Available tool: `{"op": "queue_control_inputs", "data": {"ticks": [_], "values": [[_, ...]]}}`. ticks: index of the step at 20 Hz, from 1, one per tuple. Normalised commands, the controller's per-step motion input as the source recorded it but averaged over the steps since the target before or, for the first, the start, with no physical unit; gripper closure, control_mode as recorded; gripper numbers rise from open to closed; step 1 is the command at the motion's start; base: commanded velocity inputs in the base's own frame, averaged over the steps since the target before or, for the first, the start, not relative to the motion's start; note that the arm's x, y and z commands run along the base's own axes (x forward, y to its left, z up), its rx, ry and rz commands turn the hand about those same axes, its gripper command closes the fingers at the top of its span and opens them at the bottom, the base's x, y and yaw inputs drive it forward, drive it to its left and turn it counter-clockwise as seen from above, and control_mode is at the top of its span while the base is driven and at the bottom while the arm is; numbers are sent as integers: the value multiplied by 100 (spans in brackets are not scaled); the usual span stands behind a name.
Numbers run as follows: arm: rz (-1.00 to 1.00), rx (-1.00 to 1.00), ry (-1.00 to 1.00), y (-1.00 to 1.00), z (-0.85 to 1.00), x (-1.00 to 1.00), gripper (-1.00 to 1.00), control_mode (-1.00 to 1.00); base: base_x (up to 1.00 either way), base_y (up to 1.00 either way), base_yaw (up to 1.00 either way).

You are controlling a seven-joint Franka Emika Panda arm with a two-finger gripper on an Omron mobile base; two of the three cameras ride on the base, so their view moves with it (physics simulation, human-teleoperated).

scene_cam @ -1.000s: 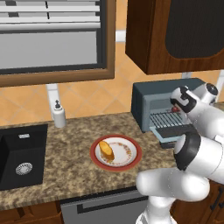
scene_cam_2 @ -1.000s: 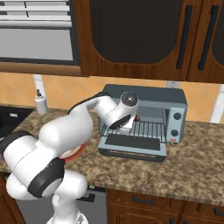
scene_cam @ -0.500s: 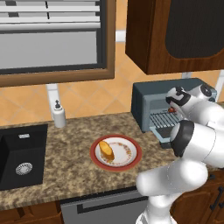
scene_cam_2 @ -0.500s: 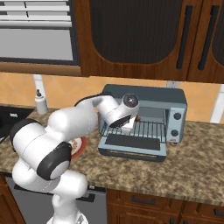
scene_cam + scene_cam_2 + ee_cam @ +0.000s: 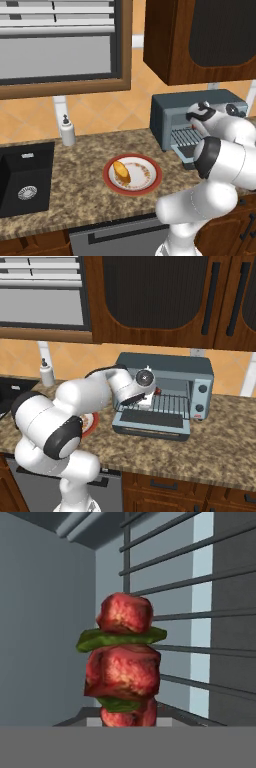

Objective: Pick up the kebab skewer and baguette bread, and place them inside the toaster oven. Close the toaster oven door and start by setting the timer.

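Hand view puts us inside the toaster oven (image 5: 45,612): a smooth grey wall close on one side, the bars of the wire rack (image 5: 200,612) on the other, and the kebab skewer (image 5: 124,662) standing up the middle between them. We see its red meat chunks and green slices right in front of the lens, with narrow open room on either side. Our claw is closed tight, and the skewer sits in line with it, so we take it as gripped, though the fingertips themselves are hidden.

From the right base view, the toaster oven door (image 5: 151,423) lies folded down flat over the surface (image 5: 210,451), its front edge toward us. The mouth of the oven is open, and the right half of the rack is bare. Our arm (image 5: 85,401) bends across from the left, forearm roughly level, with the wrist (image 5: 141,383) at the left part of the opening, above the door. A bit of red shows just past the wrist.

From the left base view, the baguette bread (image 5: 121,171) lies on the plate (image 5: 150,185), well apart from the oven, with bare surface all around it. The sink (image 5: 25,175) is at the far left, and a soap bottle (image 5: 67,131) stands near the wall.
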Motion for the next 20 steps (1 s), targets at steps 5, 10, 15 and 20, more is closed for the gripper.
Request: {"op": "queue_control_inputs", "data": {"ticks": [5, 10, 15, 20], "values": [[0, 0, 1, 0, 0, 12, -100, -100, 0, 0, 0], [0, 0, 0, 0, 0, 0, -100, -100, 0, 0, 0], [0, 0, 2, 0, 7, 3, -100, -100, 0, 0, 0], [0, -4, 4, -10, 30, -37, -100, -100, 0, 0, 0]]}}
